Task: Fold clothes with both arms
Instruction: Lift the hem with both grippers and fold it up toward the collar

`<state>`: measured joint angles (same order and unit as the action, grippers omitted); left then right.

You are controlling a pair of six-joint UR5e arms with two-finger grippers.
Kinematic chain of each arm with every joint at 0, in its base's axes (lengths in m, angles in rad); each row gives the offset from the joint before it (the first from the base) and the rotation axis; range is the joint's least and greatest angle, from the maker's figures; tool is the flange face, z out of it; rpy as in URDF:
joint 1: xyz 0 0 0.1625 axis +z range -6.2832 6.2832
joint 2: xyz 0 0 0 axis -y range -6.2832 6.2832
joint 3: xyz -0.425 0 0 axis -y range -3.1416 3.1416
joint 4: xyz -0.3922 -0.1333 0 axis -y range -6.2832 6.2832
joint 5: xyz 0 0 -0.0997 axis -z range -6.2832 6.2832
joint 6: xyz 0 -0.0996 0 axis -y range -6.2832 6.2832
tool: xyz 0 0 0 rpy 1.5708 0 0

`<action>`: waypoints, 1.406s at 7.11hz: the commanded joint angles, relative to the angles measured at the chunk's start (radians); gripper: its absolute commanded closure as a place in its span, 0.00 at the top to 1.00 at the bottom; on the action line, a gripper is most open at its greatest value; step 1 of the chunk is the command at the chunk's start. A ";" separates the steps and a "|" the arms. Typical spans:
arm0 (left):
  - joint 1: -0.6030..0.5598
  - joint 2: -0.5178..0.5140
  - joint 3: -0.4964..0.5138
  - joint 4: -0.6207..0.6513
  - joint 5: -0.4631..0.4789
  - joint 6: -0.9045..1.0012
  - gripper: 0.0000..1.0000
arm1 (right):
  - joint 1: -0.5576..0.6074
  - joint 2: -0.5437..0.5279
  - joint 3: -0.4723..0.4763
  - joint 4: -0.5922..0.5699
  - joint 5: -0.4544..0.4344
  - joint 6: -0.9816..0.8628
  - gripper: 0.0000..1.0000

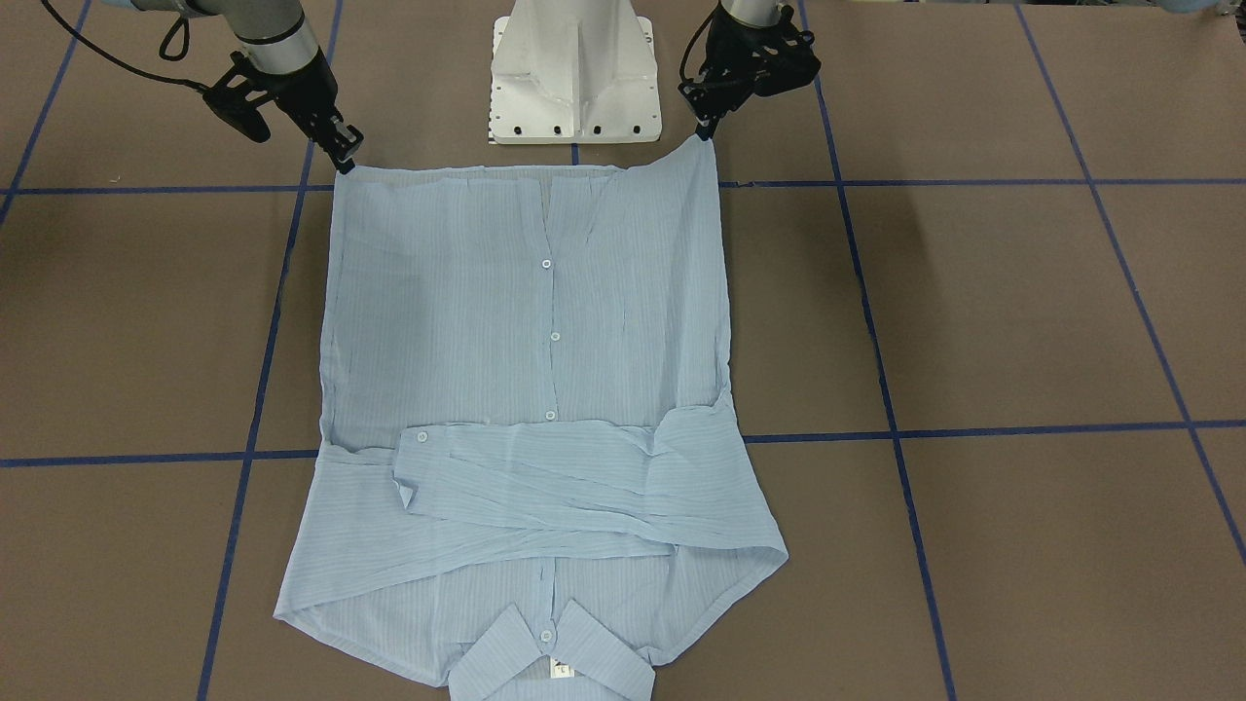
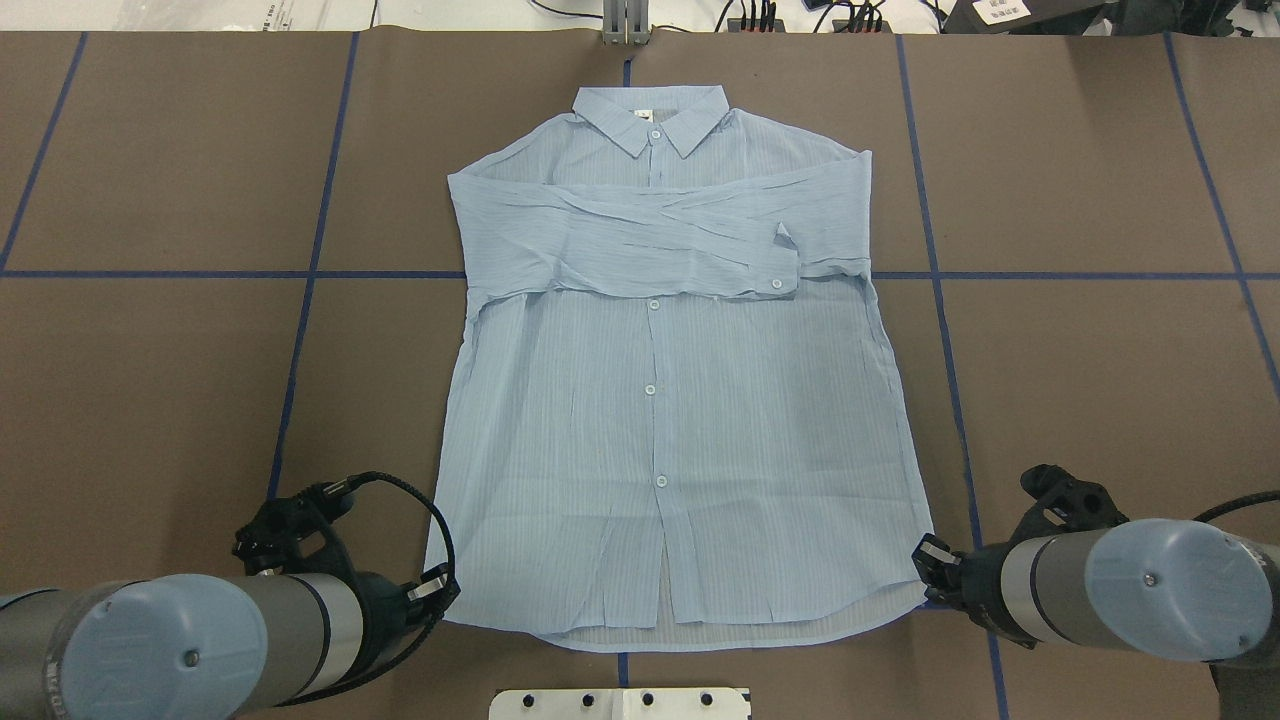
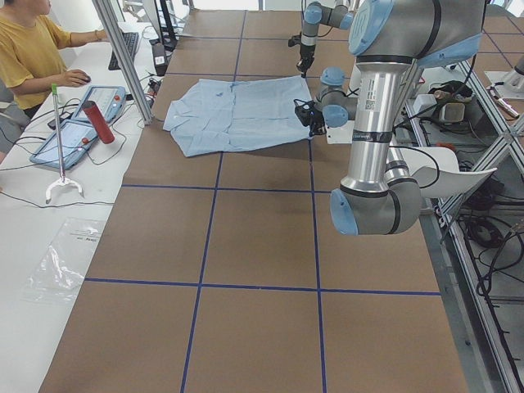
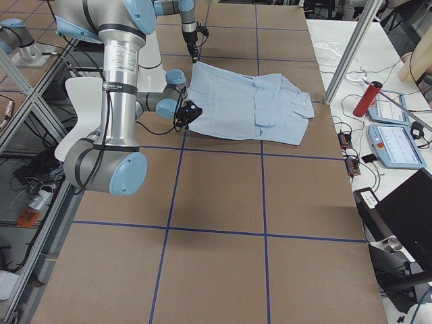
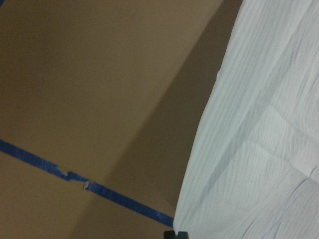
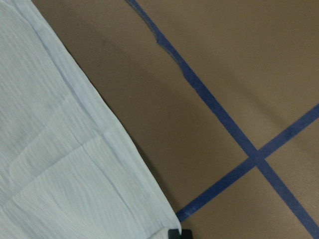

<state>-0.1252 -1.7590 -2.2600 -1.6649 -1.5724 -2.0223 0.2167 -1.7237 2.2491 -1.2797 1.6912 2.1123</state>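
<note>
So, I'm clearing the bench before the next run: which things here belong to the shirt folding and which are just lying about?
Part of the job: pale-blue striped button-up shirt; left black two-finger gripper and right black two-finger gripper, each pinching a hem corner.
Just lying about: red cylinder; clear plastic bag; two grey touchscreen pendants.

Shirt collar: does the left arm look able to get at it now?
Probably not at once: the left gripper looks shut on the near hem corner of the shirt; the collar lies at the far end, uncovered.
</note>
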 commanded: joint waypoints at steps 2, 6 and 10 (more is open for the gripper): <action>0.067 0.000 -0.065 0.033 0.002 -0.133 0.00 | -0.031 -0.025 0.058 0.000 0.001 0.000 0.00; -0.156 -0.086 -0.076 0.034 -0.009 0.033 0.00 | 0.166 0.044 0.049 -0.001 0.007 -0.032 0.00; -0.416 -0.219 0.142 0.019 -0.040 0.178 0.00 | 0.393 0.246 -0.133 -0.007 0.016 -0.194 0.00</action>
<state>-0.4813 -1.9241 -2.2017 -1.6417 -1.6047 -1.8732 0.5499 -1.5522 2.1973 -1.2852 1.7044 1.9789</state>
